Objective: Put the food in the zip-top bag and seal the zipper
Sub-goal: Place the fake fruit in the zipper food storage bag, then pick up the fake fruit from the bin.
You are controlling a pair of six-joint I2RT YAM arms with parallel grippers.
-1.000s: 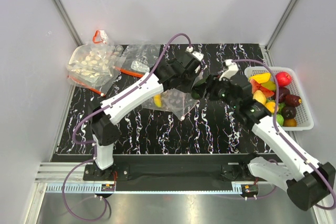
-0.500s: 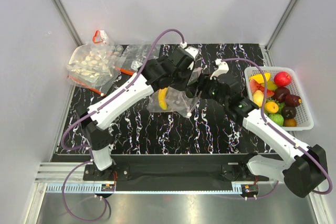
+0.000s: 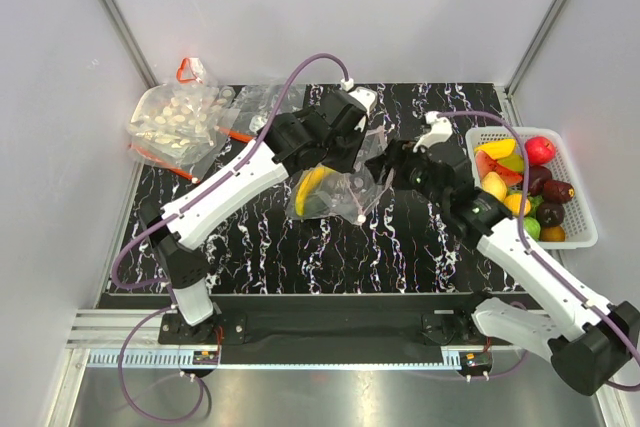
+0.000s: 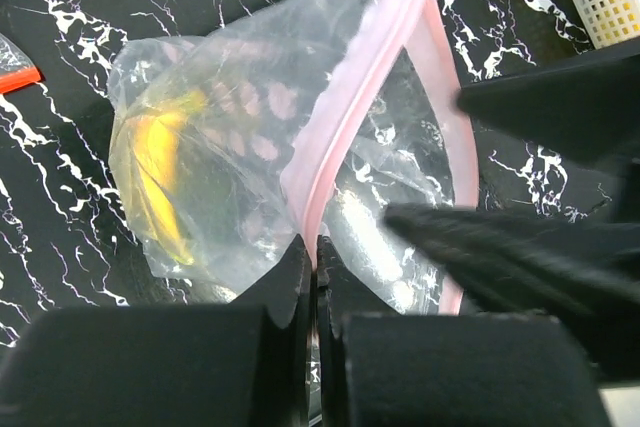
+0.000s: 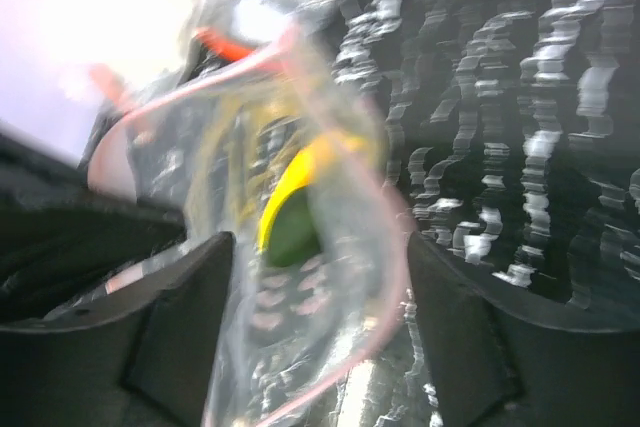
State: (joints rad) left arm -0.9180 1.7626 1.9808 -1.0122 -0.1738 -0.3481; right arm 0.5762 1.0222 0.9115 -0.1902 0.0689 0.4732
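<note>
Item 1, left gripper (image 4: 312, 247): jaws closed tight, pinching the zipper (image 4: 350, 97) at the near lip of the bag mouth

Item 2, right gripper (image 5: 318, 247): jaws spread wide at the bag mouth, holding nothing; in the left wrist view one dark finger (image 4: 500, 257) lies inside the opening

Item 3, zip-top bag (image 3: 340, 197): clear, dotted, mid-table between the two grippers, mouth gaping toward the right arm, body hanging from the left gripper above the black marbled table (image 3: 400, 247)

Item 4, food, bagged: one yellow piece (image 4: 160, 177) at the bag's closed end, with a dark green part beside it in the blurred right wrist view

Item 5, food, unbagged (image 3: 535, 182): red, yellow, orange, green and purple pieces heaped in the white mesh basket (image 3: 585, 237) at the table's right edge

Item 6, other clear bags (image 3: 180, 122): far left corner, well apart
</note>
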